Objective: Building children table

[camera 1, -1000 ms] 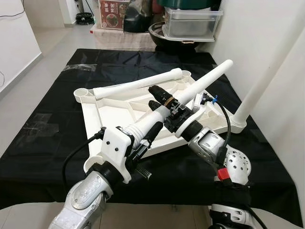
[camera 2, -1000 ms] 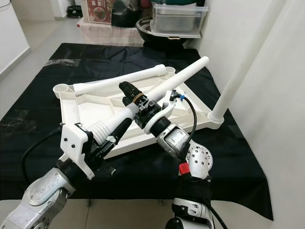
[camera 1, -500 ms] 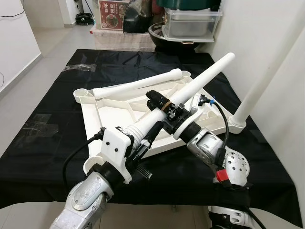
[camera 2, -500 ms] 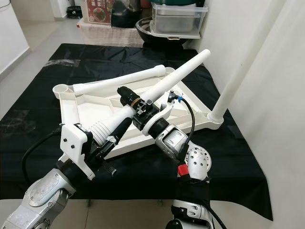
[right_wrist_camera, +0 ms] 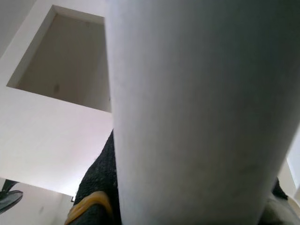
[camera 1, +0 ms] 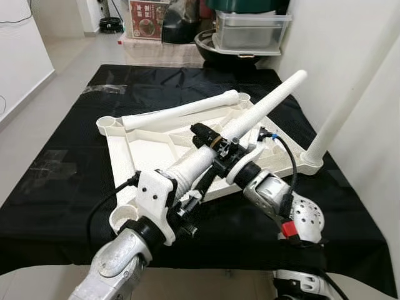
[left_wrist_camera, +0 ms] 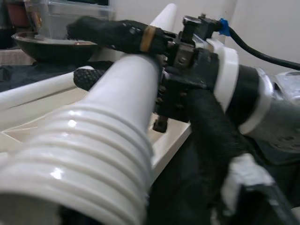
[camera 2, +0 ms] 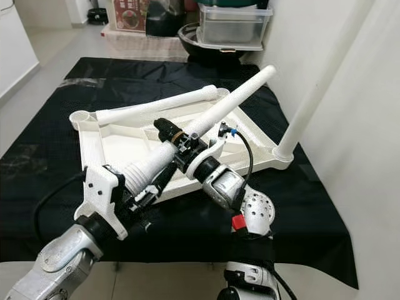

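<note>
We hold a white table leg [camera 1: 250, 119] slanted in the air above the upturned white tabletop [camera 1: 150, 147], which lies on a black cloth [camera 1: 62, 181] over a low platform. Our right gripper [camera 1: 209, 139] is closed around the leg near its middle, one black finger [left_wrist_camera: 112, 33] lying along the top of it; the other finger is mostly hidden behind the leg. Our left gripper [camera 2: 150, 187] sits at the ribbed, threaded end of the leg [left_wrist_camera: 89, 154], and here we cannot tell how the fingers stand, since the white wrist bracket [camera 1: 156, 203] and the leg itself cover them. The leg's narrow tip points up and away toward the far right.

A second leg [camera 1: 181, 111] lies flat across the far edge of the tabletop, touching it, between two corner sockets. A third leg [camera 1: 331, 125] stands upright in the right corner socket, its top cut off by the frame. The near left socket [camera 1: 122, 215] is partly hidden by our left arm.

In the right wrist view the leg's surface [right_wrist_camera: 197, 117] is so close that it fills the middle, with the ceiling and a dark finger edge with a yellow band [right_wrist_camera: 91, 206] beside it. Beyond the cloth stand a clear plastic bin [camera 1: 250, 28] and a dark bowl [camera 1: 215, 47], both partly cropped.
</note>
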Tool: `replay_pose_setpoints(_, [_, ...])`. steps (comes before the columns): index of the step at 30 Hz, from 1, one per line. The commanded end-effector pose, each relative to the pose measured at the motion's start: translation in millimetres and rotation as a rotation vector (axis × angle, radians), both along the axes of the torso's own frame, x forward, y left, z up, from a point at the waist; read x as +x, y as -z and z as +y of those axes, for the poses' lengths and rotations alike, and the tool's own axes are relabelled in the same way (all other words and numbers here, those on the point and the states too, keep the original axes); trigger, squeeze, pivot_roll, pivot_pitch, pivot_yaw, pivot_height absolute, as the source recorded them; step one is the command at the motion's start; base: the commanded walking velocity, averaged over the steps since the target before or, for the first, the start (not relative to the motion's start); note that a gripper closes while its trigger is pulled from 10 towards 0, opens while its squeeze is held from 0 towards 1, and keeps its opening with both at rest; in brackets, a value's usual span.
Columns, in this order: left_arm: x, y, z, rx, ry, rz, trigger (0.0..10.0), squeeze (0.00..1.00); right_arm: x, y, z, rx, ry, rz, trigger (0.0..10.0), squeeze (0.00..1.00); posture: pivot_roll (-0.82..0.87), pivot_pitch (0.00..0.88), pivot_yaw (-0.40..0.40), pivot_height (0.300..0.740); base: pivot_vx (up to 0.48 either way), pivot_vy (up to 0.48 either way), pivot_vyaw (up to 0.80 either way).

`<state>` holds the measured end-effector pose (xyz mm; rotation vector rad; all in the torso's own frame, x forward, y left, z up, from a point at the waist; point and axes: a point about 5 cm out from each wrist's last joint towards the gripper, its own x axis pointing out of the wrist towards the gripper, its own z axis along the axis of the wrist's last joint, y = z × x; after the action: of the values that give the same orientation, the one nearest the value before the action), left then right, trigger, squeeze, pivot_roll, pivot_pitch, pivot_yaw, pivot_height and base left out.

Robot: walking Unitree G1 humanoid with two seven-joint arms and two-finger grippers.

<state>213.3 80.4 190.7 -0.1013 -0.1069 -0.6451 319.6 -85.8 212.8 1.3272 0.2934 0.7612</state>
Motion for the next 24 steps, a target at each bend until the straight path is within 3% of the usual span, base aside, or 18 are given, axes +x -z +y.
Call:
replay_pose_setpoints(1, [-7.4,9.3,-11.7,0.015,0.077,0.059,10.0,1.0,6.9,-17.2,0.7,0.041,0.032,-0.054,0.0,0.0,0.09,0.06,-0.064,0.74,0.0,0.0,0.0])
replay_pose_setpoints(2, [-8.2,9.6,-11.8,0.015,0.08,0.059,10.0,0.0,11.4,-19.3,-2.4,0.043,0.05,-0.057,0.0,0.0,0.1,0.059,-0.065,0.74,0.0,0.0,0.0])
replay_pose_setpoints(11, [-11.5,13.4,-10.9,0.031,0.057,0.083,10.0,0.0,24.9,-27.0,-12.7,0.045,0.11,-0.073,0.0,0.0,0.1,0.055,-0.068,0.74,0.0,0.0,0.0])
replay_pose_setpoints(21, [-13.6,16.6,-6.6,0.045,0.006,0.089,10.0,0.0,52.7,-36.9,-40.0,0.024,0.271,-0.081,0.0,0.0,0.11,0.041,-0.073,0.74,0.0,0.0,0.0])
replay_pose_setpoints(22, [-13.7,16.6,-6.6,0.049,0.004,0.085,10.0,0.0,55.7,-38.1,-43.5,0.014,0.291,-0.085,0.0,0.0,0.11,0.036,-0.074,0.74,0.0,0.0,0.0])
replay_pose_setpoints(23, [-13.9,17.5,-5.8,0.056,-0.012,0.083,10.0,0.0,59.6,-42.9,-49.1,-0.073,0.338,-0.133,0.0,0.0,0.11,0.033,-0.074,0.74,0.0,0.0,0.0])
replay_pose_setpoints(24, [-13.9,17.5,-5.8,0.056,-0.012,0.083,10.0,0.0,59.6,-42.9,-49.1,-0.073,0.338,-0.133,0.0,0.0,0.11,0.033,-0.074,0.74,0.0,0.0,0.0])
